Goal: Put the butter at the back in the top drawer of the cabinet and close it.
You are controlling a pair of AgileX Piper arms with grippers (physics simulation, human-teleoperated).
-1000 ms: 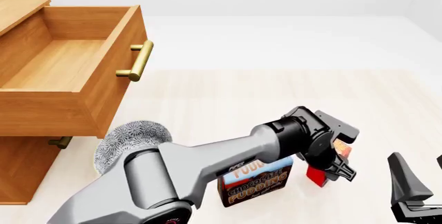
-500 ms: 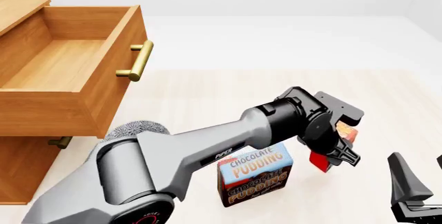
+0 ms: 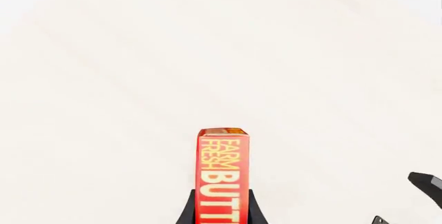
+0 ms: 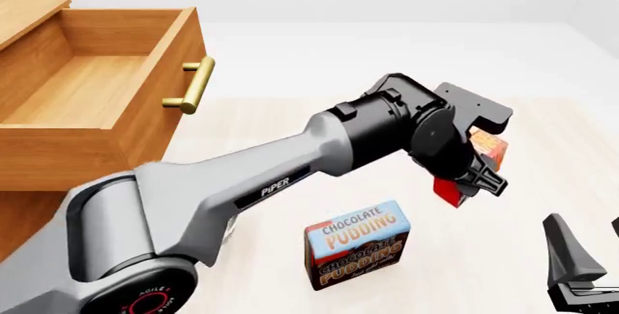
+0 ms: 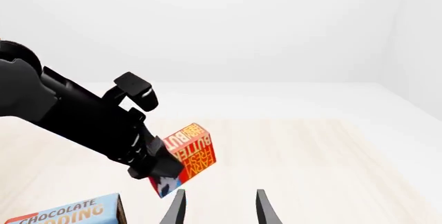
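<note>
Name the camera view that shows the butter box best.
The right wrist view: the butter shows two lettered faces, clear of the table. The left wrist view shows one narrow face; in the front view the left gripper hides most of it.

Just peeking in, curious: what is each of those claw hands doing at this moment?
Left gripper: fingers closed on the butter, held up off the table.
Right gripper: fingers open, holding nothing.

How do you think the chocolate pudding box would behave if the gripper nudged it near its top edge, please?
The chocolate pudding box lies low on the table on a broad base, so a high push would probably slide it rather than tip it. Its flat printed faces suggest stiff card, likely light. With flat sides, it should not roll.
</note>
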